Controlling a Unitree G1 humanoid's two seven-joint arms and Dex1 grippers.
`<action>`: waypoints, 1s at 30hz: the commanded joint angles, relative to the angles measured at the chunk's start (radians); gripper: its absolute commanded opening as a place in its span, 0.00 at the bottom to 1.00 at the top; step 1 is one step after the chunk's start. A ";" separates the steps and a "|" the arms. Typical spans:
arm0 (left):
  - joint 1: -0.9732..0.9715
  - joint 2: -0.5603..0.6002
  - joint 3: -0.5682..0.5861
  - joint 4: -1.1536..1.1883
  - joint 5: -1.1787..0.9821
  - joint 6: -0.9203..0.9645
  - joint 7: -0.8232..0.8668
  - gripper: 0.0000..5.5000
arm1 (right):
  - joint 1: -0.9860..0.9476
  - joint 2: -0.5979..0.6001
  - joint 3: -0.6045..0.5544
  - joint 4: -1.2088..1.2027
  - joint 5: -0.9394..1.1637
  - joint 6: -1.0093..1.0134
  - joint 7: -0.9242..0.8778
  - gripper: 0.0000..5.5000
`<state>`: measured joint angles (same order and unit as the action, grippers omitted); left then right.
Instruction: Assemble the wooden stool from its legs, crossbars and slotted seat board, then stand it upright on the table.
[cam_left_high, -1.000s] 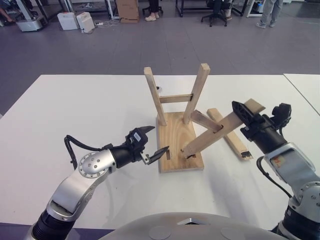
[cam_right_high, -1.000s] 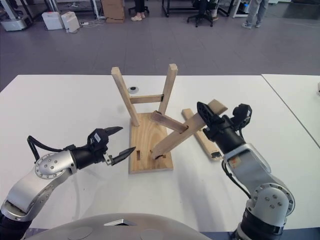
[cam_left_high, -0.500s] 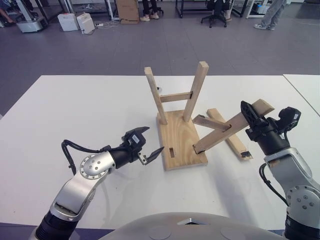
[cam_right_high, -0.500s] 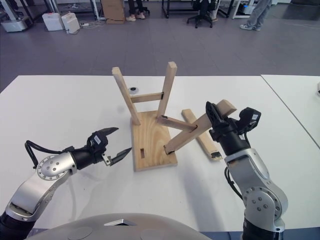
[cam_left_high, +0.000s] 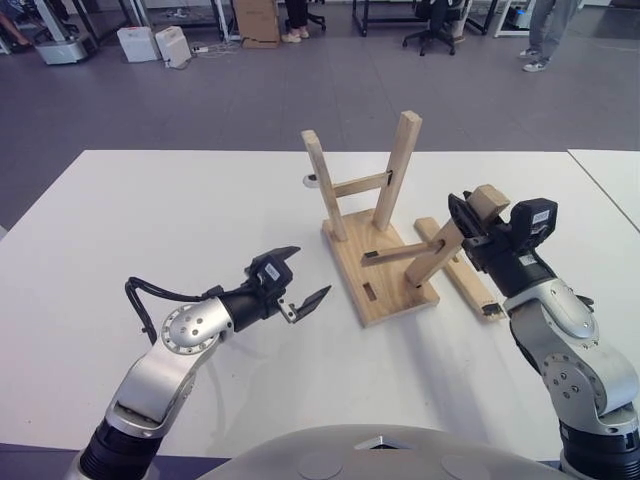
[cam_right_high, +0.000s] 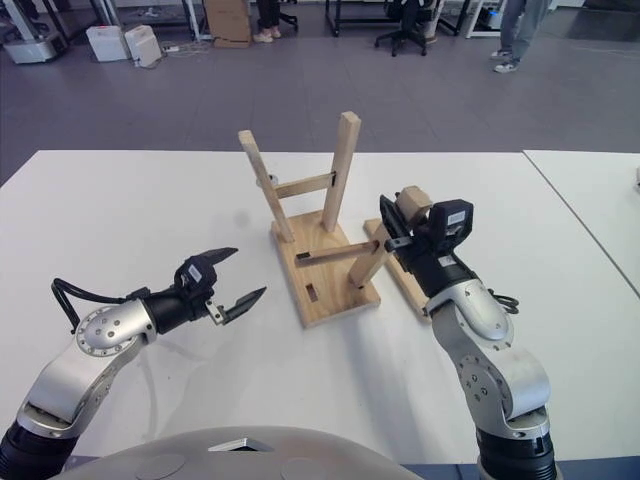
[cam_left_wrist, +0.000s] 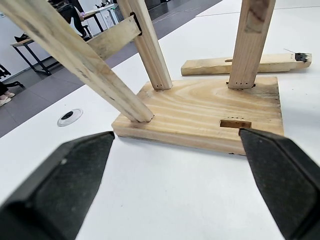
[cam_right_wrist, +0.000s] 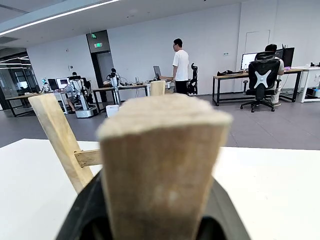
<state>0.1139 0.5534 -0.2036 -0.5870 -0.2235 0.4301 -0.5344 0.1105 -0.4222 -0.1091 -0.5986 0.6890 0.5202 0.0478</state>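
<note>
Right gripper (cam_left_high: 471, 221) clenched on a square pale-wood leg (cam_left_high: 441, 250), tilted on the grained seat board (cam_left_high: 392, 290), joint unclear; left gripper (cam_left_high: 311, 271) gaping.

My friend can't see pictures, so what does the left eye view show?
The right gripper holds a wooden leg tilted, its foot on the seat board, where two joined legs stand. The left gripper hovers open beside the board; another leg lies on the white table.
</note>
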 joint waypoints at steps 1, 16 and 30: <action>-0.011 0.001 -0.001 0.018 0.019 0.005 -0.004 0.83 | -0.066 0.006 -0.078 -0.029 0.084 0.030 0.009 0.36; -0.050 -0.011 -0.001 0.076 0.035 -0.027 -0.018 0.83 | 0.020 -0.294 -0.163 0.219 0.080 0.205 0.203 0.80; -0.136 -0.076 0.055 0.074 -0.022 0.006 0.001 0.83 | 0.001 -0.232 0.072 0.432 -0.260 0.178 0.290 0.37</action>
<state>0.0203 0.5015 -0.1880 -0.4971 -0.2007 0.4085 -0.5421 0.1329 -0.6687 -0.0522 -0.1988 0.4613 0.6926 0.3409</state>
